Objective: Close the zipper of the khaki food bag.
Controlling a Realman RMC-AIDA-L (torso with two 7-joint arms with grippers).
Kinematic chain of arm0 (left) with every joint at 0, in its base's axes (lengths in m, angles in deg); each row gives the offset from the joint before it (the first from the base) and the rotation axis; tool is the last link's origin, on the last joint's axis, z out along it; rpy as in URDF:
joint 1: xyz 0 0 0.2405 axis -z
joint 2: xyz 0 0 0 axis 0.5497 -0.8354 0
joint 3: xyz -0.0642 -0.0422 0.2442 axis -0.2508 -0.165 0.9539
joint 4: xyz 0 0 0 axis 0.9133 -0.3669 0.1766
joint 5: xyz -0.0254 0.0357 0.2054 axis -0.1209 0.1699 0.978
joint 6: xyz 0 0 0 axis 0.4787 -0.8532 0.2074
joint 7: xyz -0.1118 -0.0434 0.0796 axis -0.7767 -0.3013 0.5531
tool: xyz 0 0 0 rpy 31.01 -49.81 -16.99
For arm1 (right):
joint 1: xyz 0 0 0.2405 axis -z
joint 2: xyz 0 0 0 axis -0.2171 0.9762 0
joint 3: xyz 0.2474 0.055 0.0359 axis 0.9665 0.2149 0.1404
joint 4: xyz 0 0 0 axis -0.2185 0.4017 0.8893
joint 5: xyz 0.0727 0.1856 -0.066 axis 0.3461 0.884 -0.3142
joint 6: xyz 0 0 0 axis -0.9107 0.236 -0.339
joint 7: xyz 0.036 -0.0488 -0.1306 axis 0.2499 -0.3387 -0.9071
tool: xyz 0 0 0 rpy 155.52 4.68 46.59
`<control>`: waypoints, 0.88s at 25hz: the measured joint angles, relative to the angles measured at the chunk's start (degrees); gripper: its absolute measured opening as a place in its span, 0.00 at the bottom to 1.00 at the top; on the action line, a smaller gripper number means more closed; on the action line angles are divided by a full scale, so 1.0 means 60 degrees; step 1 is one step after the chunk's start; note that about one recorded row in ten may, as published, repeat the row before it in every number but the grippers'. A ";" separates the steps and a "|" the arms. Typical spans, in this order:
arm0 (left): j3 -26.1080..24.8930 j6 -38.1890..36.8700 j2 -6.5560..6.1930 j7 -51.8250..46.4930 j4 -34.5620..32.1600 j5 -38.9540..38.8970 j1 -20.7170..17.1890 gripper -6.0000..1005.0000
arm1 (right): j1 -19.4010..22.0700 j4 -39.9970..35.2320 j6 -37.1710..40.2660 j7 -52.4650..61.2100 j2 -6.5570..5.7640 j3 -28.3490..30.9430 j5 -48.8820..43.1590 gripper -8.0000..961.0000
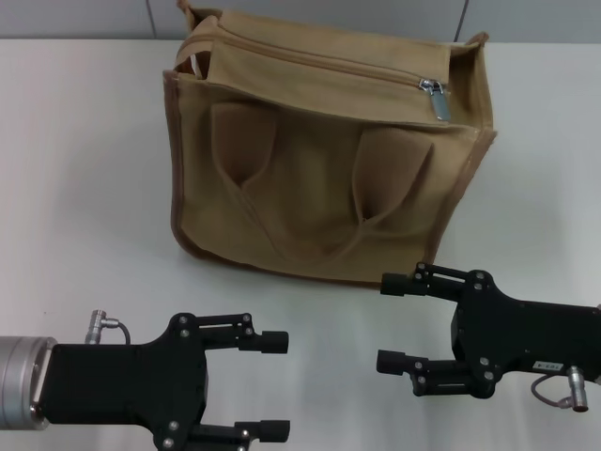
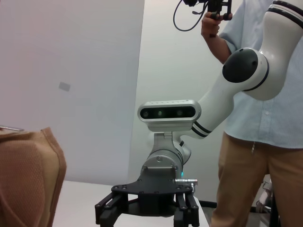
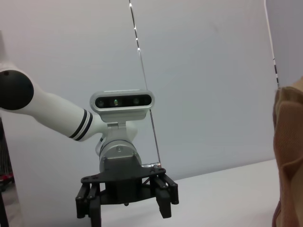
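The khaki food bag (image 1: 319,178) stands on the white table at the back centre, its two looped handles facing me. The zipper (image 1: 310,64) runs along its top edge. The silver slider (image 1: 432,87) sits near the right end with its pull tab hanging down. At the left end the top gapes a little (image 1: 194,64). My left gripper (image 1: 275,386) is open and empty at the front left, well short of the bag. My right gripper (image 1: 387,321) is open and empty at the front right, just in front of the bag's bottom edge.
The white table (image 1: 84,235) lies around the bag. The left wrist view shows the bag's side (image 2: 28,175), the right gripper (image 2: 144,220) and a person (image 2: 255,132) holding a device. The right wrist view shows the left gripper (image 3: 125,210) and the bag's edge (image 3: 289,156).
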 joint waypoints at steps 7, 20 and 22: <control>-0.0371 -0.0020 0.0024 0.0139 -0.0008 -0.0089 -0.0004 0.72 | -0.0068 -0.0039 0.0412 -0.0038 0.0015 0.0078 0.0098 0.84; -0.0787 -0.0076 0.0058 0.1182 0.0781 -0.1316 -0.0198 0.72 | 0.0263 -0.0063 0.1215 -0.0053 0.0018 0.0130 0.2773 0.84; -0.0795 -0.0087 0.0057 0.1607 0.1254 -0.1504 -0.0196 0.72 | 0.0279 0.0048 0.1476 0.0009 0.0018 0.0135 0.3188 0.84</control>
